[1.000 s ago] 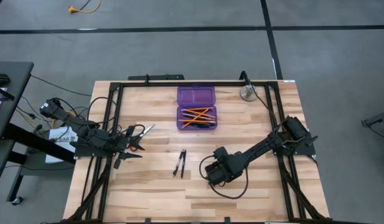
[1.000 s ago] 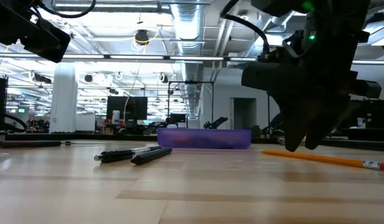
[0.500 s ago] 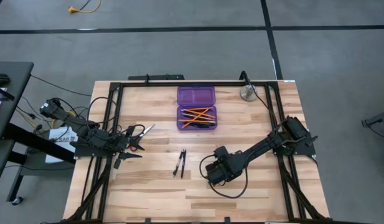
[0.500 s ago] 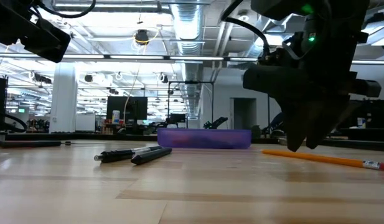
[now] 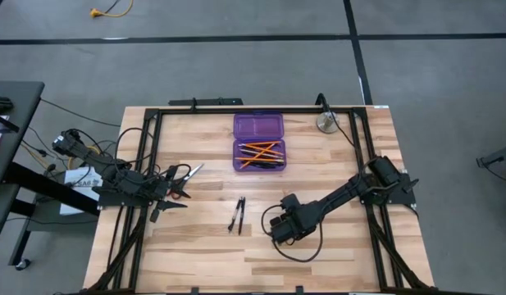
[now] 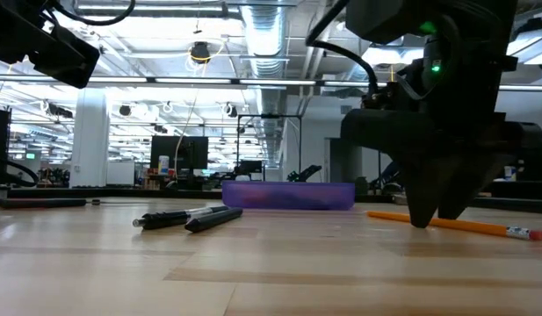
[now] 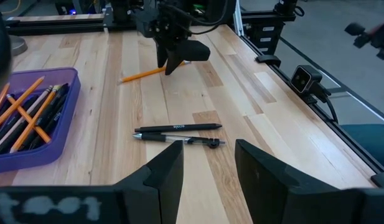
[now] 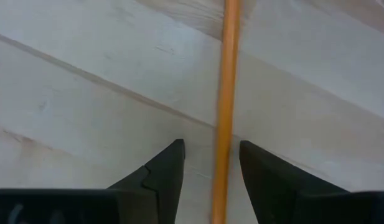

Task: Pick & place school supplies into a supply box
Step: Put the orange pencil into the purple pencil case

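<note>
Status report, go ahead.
Right gripper open, straddling thin orange pencil on table. Left gripper open, waiting at left edge. Translucent purple plastic case open. Nothing in the way.

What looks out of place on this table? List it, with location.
Nothing is spilled or damaged. Supplies outside the translucent purple plastic box: two thin black pens mid-table, one thin orange pencil between the right gripper's open fingers, and red-handled scissors by the left gripper.

No text, label, brand, number or sign could be read anywhere. Faint white printing was seen on the barrel of one black pen (image 7: 178, 128), lying at about six o'clock from the purple box (image 7: 30, 152), but it could not be made out.
</note>
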Action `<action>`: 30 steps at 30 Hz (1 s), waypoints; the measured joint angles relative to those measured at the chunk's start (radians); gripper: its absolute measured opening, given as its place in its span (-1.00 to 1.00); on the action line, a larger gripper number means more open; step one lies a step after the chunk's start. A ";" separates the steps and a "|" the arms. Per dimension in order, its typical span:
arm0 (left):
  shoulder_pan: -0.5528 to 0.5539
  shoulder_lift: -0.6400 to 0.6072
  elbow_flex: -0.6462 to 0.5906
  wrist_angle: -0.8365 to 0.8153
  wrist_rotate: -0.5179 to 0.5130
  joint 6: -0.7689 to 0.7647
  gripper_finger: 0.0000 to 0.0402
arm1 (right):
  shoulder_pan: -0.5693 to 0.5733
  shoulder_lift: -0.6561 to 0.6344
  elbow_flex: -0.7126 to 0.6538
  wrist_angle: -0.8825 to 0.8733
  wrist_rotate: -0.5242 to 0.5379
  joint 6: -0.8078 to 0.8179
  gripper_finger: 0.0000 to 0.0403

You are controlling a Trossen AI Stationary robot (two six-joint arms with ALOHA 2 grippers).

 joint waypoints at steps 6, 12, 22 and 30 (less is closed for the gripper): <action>0.000 0.000 0.000 0.000 0.000 0.000 -0.34 | -0.003 0.007 0.000 0.011 0.001 -0.001 -0.32; 0.000 0.000 0.000 0.000 0.000 0.000 -0.34 | -0.003 0.007 0.005 0.021 0.008 -0.006 -0.76; 0.000 0.000 0.000 0.000 0.000 0.000 -0.34 | -0.003 0.007 0.007 0.019 0.038 0.020 -0.97; 0.000 0.000 0.000 0.000 0.000 0.008 -0.34 | 0.017 0.021 0.027 0.011 0.156 0.021 -0.99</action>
